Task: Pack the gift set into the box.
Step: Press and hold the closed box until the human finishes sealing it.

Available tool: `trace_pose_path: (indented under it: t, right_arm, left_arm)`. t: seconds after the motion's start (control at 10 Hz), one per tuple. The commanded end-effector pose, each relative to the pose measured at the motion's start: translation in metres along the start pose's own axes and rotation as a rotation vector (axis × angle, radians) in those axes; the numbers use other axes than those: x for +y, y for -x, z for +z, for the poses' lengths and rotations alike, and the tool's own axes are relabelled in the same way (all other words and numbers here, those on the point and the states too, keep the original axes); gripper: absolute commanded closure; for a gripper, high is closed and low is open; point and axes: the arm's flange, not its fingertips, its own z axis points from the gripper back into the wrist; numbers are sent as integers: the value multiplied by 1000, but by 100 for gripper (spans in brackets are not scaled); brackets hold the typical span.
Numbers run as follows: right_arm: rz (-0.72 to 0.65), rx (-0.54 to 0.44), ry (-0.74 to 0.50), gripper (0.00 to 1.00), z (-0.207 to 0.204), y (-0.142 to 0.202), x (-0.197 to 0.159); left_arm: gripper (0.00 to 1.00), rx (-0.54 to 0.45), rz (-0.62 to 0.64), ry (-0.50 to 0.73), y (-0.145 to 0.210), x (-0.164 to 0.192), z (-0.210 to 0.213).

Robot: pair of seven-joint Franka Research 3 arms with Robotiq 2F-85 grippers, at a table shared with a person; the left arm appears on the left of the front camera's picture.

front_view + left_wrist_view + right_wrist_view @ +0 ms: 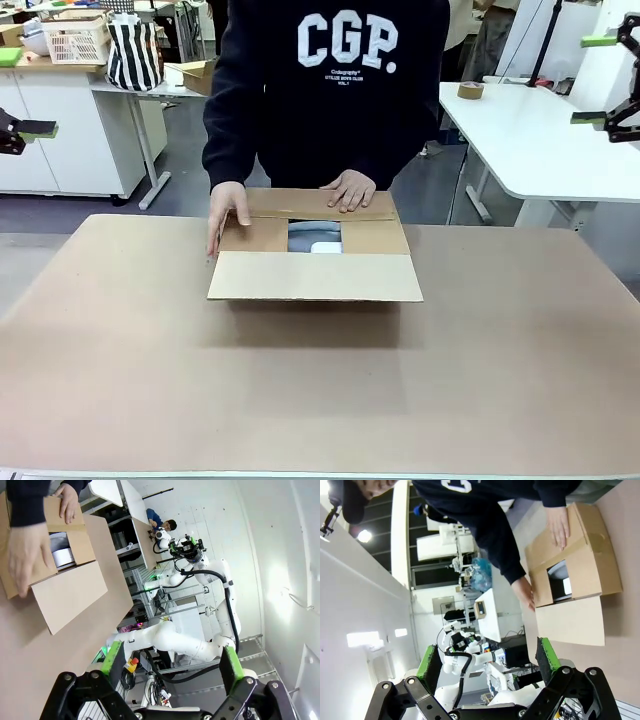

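Observation:
The brown cardboard box (262, 236) (75, 592) (592, 545) sits mid-table in front of a person. Its side flaps are folded in, and the near flap (315, 276) lies flat towards me. One of the person's hands (228, 210) rests on the box's left side, the other (350, 188) presses on the far flap. Through the gap between the flaps a grey and white part of the gift set (315, 238) (561, 578) shows. My left gripper (22, 92) (172, 662) hangs open at the far left, well off the box. My right gripper (592, 79) (487, 660) hangs open at the far right.
The tan table (320, 400) is bare in front of the box and to both sides. Behind on the right stands a white table (530, 140) with a tape roll (470, 90). At back left are a striped bag (133, 50), a white basket (75, 40) and a small carton (195, 75).

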Motion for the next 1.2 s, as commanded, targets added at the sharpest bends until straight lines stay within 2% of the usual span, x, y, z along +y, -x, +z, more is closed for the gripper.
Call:
trace_pose_path:
  t: [0.0, 1.1]
  right_arm:
    - [-10, -3, -26, 0, -2, 1, 2]
    - [-10, -3, -26, 0, -2, 1, 2]
  left_arm:
    - [0, -3, 1, 16, 2, -2, -1]
    - [0, -3, 1, 16, 2, -2, -1]
